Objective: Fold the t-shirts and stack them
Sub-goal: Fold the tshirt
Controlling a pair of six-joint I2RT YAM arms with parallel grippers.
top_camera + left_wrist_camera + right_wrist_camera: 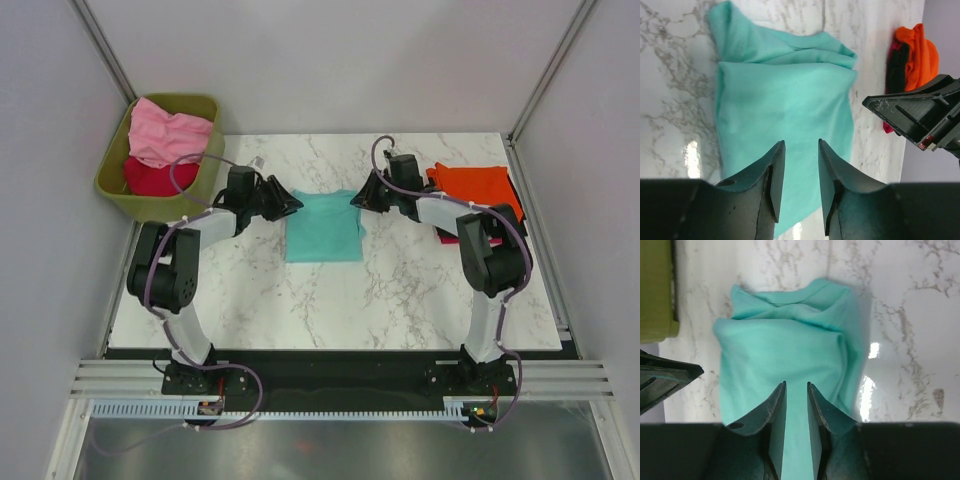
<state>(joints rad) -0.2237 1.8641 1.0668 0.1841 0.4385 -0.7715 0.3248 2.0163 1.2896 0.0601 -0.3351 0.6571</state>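
A teal t-shirt (323, 227) lies folded into a rough square in the middle of the marble table. My left gripper (292, 205) hovers at its left edge and my right gripper (358, 198) at its upper right corner. In the left wrist view the left gripper (801, 145) stands open above the teal t-shirt (785, 100), nothing pinched. In the right wrist view the right gripper (796, 385) shows a narrow gap, with the teal t-shirt (785, 340) lying below it. An orange t-shirt (475, 185) tops a folded stack at the right.
An olive-green bin (112, 190) at the back left holds a pink t-shirt (168, 135) and a red t-shirt (158, 177). Black and red cloth show under the orange t-shirt (917, 57). Grey walls close in the table on three sides.
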